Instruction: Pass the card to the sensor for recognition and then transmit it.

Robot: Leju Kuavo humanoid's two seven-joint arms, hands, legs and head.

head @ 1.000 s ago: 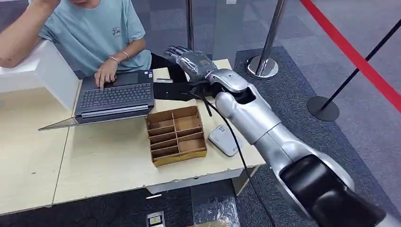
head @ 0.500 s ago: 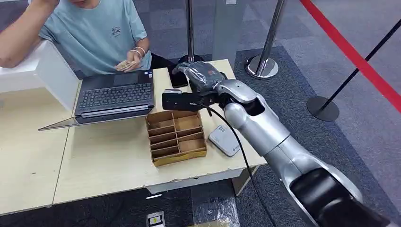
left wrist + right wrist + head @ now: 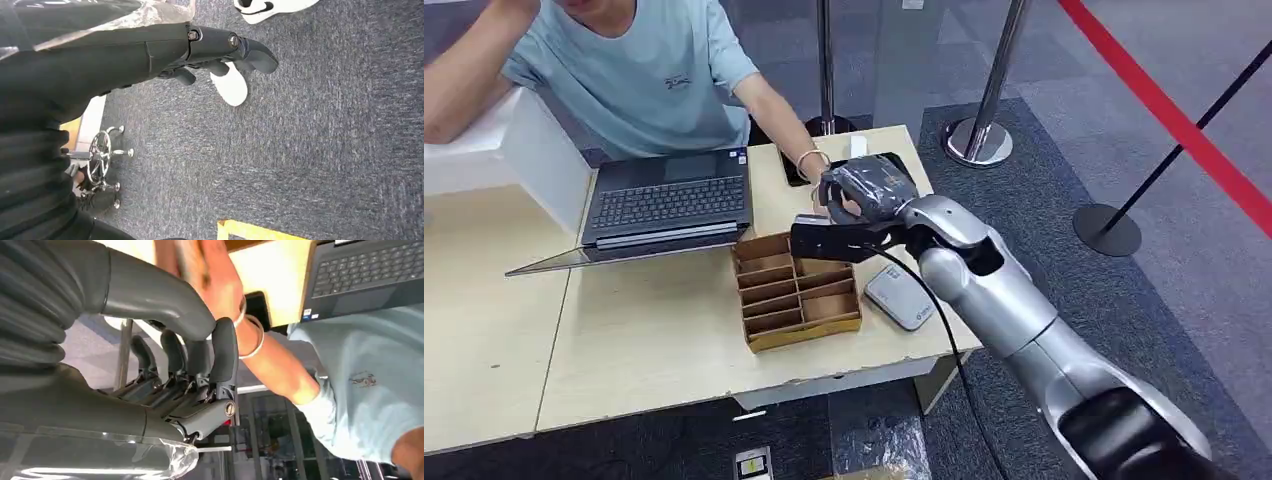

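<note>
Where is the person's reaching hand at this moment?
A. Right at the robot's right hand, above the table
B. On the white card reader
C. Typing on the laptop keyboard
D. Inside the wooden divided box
A: in the head view the person's hand, with a bracelet at its wrist, meets the robot's right hand behind the wooden box; the laptop keyboard is untouched.
</note>
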